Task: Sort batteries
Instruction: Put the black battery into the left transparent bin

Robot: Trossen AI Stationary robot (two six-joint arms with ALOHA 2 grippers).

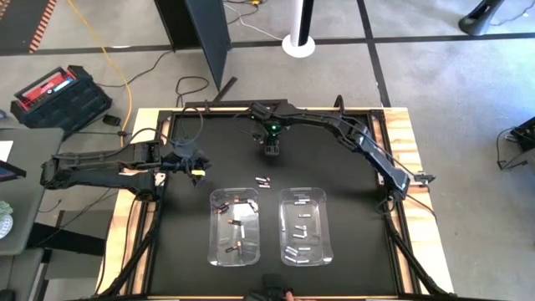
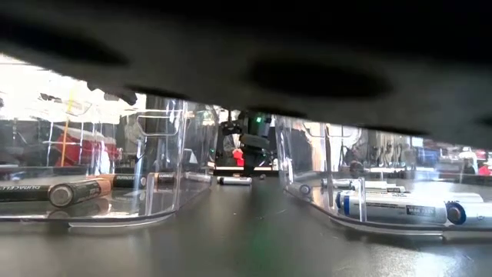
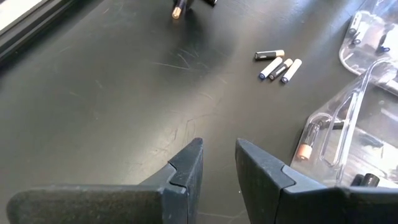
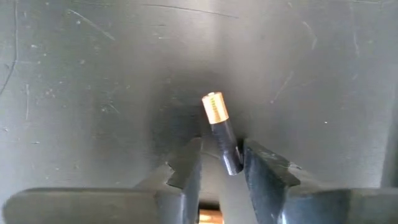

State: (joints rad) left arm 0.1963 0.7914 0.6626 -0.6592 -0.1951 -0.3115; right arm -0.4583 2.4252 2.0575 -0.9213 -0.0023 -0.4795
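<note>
One dark "DURACELL" battery (image 2: 54,190) in the left clear bin (image 2: 165,201).

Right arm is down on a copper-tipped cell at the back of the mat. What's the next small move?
Probably finish closing the right gripper before lifting: the dark copper-tipped battery sits between its jaws, seemingly with a gap on one side. It likely belongs in the left bin.

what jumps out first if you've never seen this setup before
Two clear bins sit side by side near the table's front edge: the left bin holds dark copper-tipped batteries, the right bin white ones. Behind them, the right pincer is around a dark copper-tipped battery on the black mat. A small cluster of loose batteries lies between it and the bins, and the left pincer waits, empty, at the left.
</note>
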